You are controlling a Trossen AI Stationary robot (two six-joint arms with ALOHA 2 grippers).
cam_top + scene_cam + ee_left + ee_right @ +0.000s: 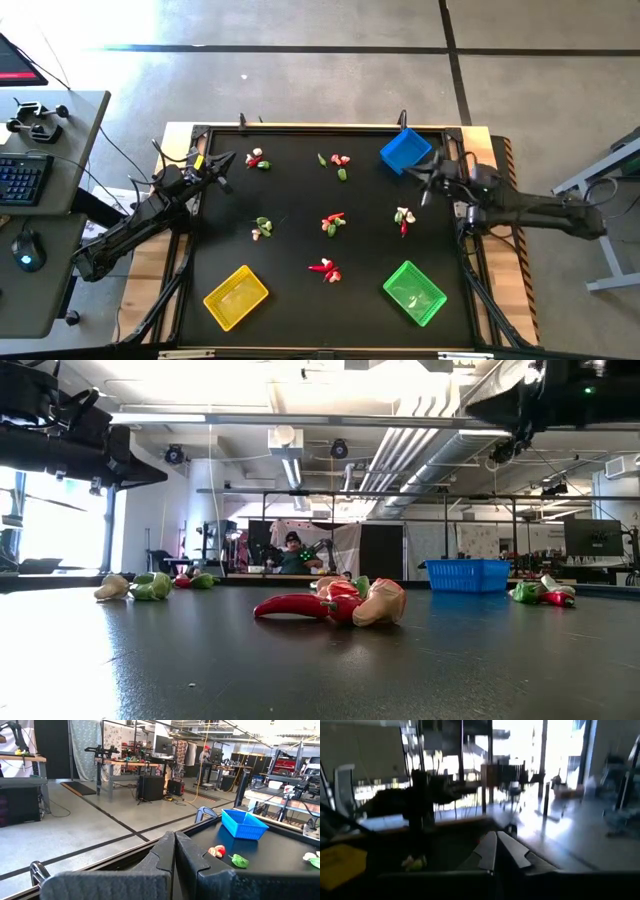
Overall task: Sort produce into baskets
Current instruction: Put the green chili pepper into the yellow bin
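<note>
With my right end effector point(428, 178) and left end effector point(222, 160) both closed and empty, lowering onto a mixed produce cluster point(333, 222) could scatter pieces.

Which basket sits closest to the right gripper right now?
The blue basket, just beside the right gripper; the green and yellow baskets lie at the table's opposite edge.

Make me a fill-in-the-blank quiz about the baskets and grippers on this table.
1. The basket nearest the right gripper is ____.
2. The yellow basket holds ____ produce.
3. The left gripper is ____.
4. The number of baskets on the table is ____.

Missing words: blue; no; shut; three
</note>
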